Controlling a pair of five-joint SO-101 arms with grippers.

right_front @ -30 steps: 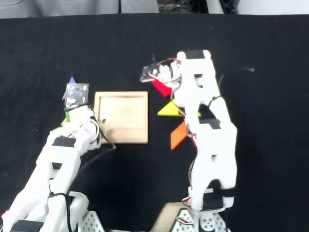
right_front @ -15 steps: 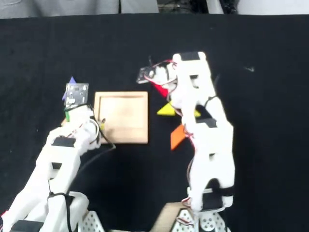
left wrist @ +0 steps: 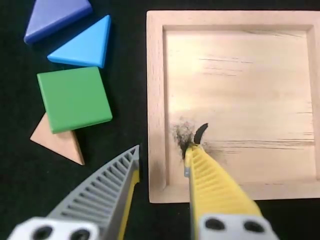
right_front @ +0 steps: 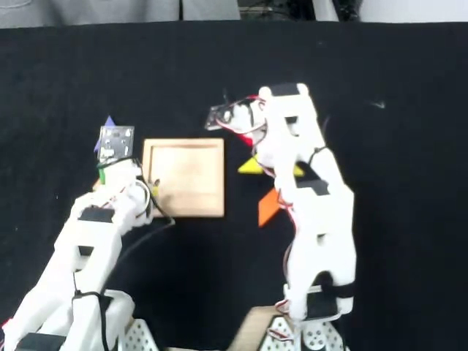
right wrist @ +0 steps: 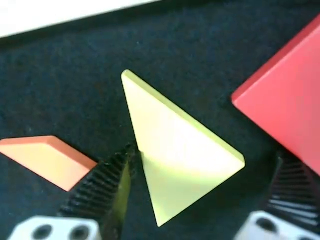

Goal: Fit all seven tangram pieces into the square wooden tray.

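Looking down from high, the square wooden tray (right_front: 186,146) lies square to the table's edges, and the yellow triangle (right_front: 251,167) lies near its right side, apex toward the far edge. In the left wrist view, the left gripper (left wrist: 162,152) has its jaws apart, straddling one tray wall. In the right wrist view, the right gripper (right wrist: 202,160) has its jaws apart on either side of the yellow triangle.

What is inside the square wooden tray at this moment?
No tangram piece lies in the wooden tray. One yellow finger of the left tool is inside, beside a dark smudge. The floor under that finger is hidden from view.
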